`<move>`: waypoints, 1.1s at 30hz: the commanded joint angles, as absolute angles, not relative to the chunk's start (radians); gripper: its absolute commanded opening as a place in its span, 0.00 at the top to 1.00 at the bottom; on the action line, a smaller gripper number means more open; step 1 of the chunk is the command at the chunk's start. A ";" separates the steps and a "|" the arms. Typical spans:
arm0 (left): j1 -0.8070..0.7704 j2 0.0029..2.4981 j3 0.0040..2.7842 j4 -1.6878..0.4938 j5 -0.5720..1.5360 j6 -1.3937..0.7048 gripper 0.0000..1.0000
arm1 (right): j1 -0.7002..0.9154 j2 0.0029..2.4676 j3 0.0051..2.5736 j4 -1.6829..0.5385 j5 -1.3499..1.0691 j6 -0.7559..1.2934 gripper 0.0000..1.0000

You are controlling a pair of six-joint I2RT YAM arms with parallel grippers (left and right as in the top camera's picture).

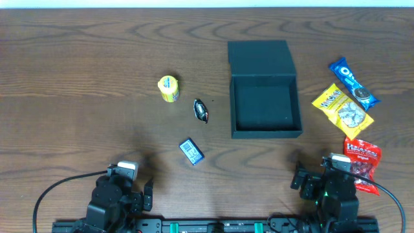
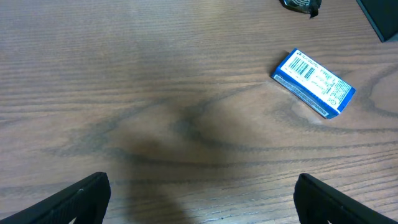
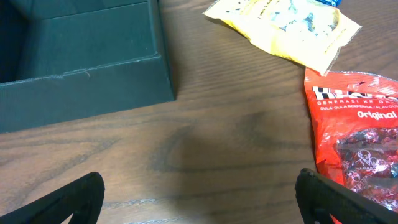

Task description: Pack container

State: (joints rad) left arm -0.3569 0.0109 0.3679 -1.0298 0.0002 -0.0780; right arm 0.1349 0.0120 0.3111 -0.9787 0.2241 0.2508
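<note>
The container (image 1: pixel 265 107) stood open on the right half of the wooden table (image 1: pixel 77 77), with its lid (image 1: pixel 261 58) folded back behind it. The left gripper (image 2: pixel 202 202) and the right gripper (image 3: pixel 199 199) were both spread wide near the front edge and held nothing. A small blue carton (image 2: pixel 314 83) lay ahead of the left one. A red packet (image 3: pixel 357 143) and a yellow packet (image 3: pixel 286 25) lay beside the container's right side.

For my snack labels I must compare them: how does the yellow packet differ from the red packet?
The yellow packet is yellow with pale pieces pictured; the red packet is red with white lettering. The yellow packet lies beside the container; the red packet lies nearer the robot. Both lie flat on the table.
</note>
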 commanded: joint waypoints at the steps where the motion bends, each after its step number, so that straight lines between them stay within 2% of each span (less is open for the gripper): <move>1: -0.352 0.004 0.342 -1.064 -0.010 -0.082 0.05 | 0.138 0.007 0.311 -0.979 0.228 0.238 0.01; 31: -0.352 0.004 0.342 -1.063 -0.010 -0.082 0.05 | 0.138 0.007 0.311 -0.971 0.226 0.240 0.01; 33: -0.352 0.004 0.342 -1.051 -0.010 -0.082 0.05 | 0.138 0.007 0.311 -0.945 0.172 0.279 0.01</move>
State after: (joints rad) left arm -0.3569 0.0109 0.3679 -1.0286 0.0002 -0.0780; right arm 0.1349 0.0120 0.3111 -0.9604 0.2161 0.2531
